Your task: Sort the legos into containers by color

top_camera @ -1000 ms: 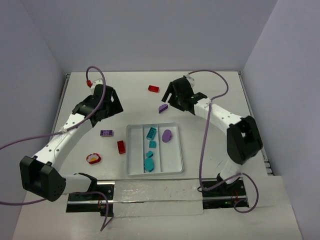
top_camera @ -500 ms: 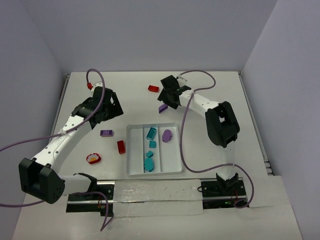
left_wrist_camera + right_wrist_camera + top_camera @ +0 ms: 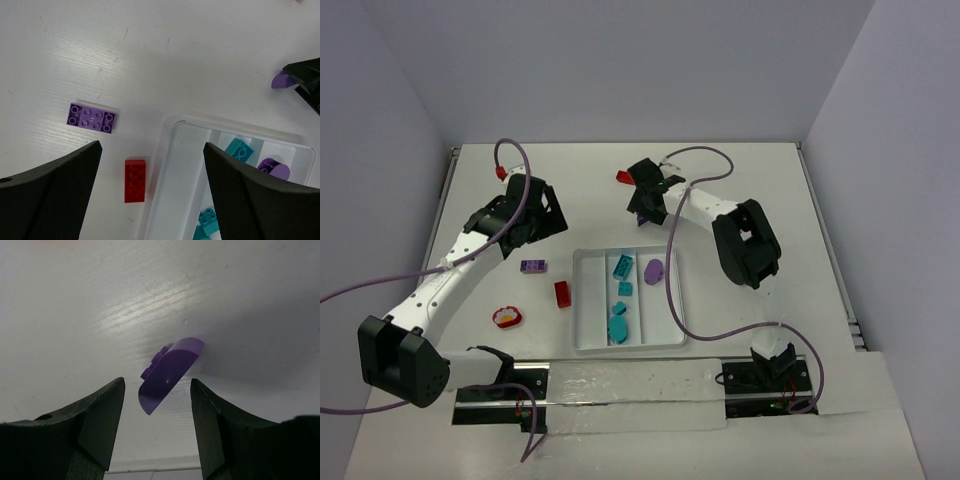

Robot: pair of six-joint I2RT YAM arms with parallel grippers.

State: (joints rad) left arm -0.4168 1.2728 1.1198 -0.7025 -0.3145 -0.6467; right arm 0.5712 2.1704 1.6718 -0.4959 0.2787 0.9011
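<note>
Straddling a purple rounded brick [image 3: 170, 367], the right gripper [image 3: 156, 390] is seen just beyond the tray's [image 3: 592, 300] far edge.
Its jaws are partly spread, with a gap visible on each side of the tilted brick. The left gripper [image 3: 150, 150] is held wide open above a purple rectangular brick [image 3: 91, 118] and a red brick [image 3: 135, 180], both lying to the left of the tray. Teal bricks [image 3: 621, 266] are gathered in the middle compartment and a purple piece [image 3: 654, 270] in the right one.

A white table [image 3: 570, 165] stands between pale grey walls [image 3: 620, 70].
</note>
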